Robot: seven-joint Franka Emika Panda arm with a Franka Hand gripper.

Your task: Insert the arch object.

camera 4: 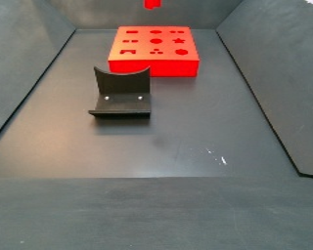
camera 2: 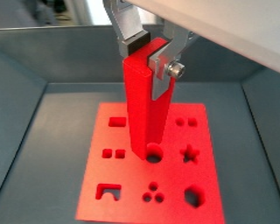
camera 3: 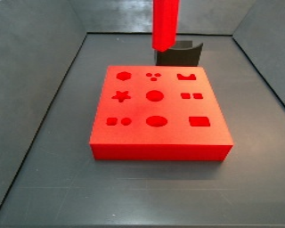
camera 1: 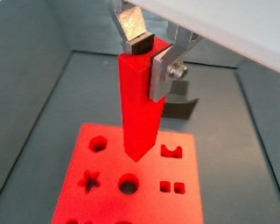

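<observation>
My gripper (camera 1: 150, 54) is shut on the upper end of the arch object (camera 1: 140, 105), a long bright-red bar that hangs upright, as both wrist views show (camera 2: 149, 54). The bar (camera 2: 143, 105) hangs above the flat red board (camera 2: 119, 197) without touching it. Its lower tip points towards the board's middle, near a round cutout (camera 2: 154, 156). The arch-shaped cutout (camera 1: 171, 151) lies to one side of the tip. In a side view only the bar's lower part (camera 3: 164, 22) shows and the gripper is out of frame. In a side view just the tip (camera 4: 153, 3) shows.
The red board (camera 3: 157, 116) has several shaped cutouts and lies on the dark bin floor. A dark fixture with a concave top (camera 3: 181, 53) stands just beyond the board's far edge, also seen in a side view (camera 4: 120, 95). Grey bin walls (camera 3: 61, 71) rise on all sides.
</observation>
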